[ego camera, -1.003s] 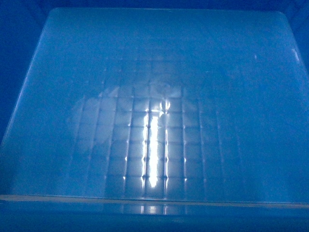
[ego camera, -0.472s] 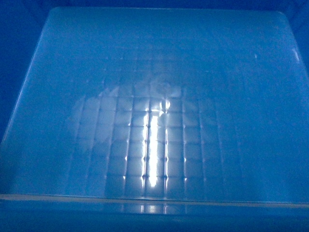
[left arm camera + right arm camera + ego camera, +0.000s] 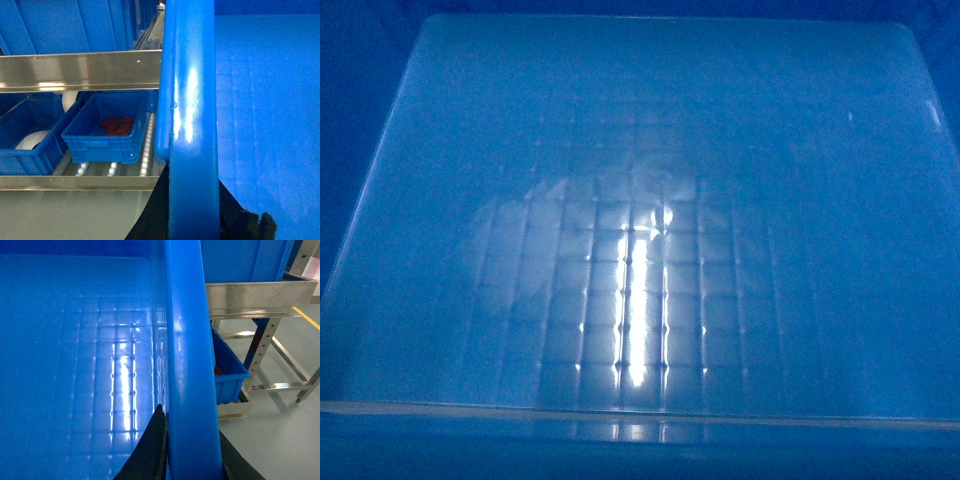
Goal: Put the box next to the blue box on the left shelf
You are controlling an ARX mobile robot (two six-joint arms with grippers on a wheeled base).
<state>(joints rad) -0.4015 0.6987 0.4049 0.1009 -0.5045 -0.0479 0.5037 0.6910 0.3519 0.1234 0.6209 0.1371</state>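
The box (image 3: 640,250) fills the head view: only its gridded floor and the foot of its inner walls show, so it is held up close in front of the robot and rests on no shelf that can be seen. Its thick rim runs up the middle of both wrist views. The left end effector (image 3: 192,220) is clamped on the rim of the box's left wall, with dark fingers on either side of it. The right end effector (image 3: 192,460) grips the rim of the right wall the same way.

Past the left wall, a metal shelf (image 3: 75,72) crosses the left wrist view. Below its rail, a small blue bin (image 3: 105,130) holding something red sits on a roller track, beside another bin (image 3: 25,137). Larger blue crates (image 3: 65,25) stand on the level above.

Judging by this, the pickup is done and the box is being carried near the shelving. Still left are finding the neighbouring blue box, setting this one down beside it and letting go.
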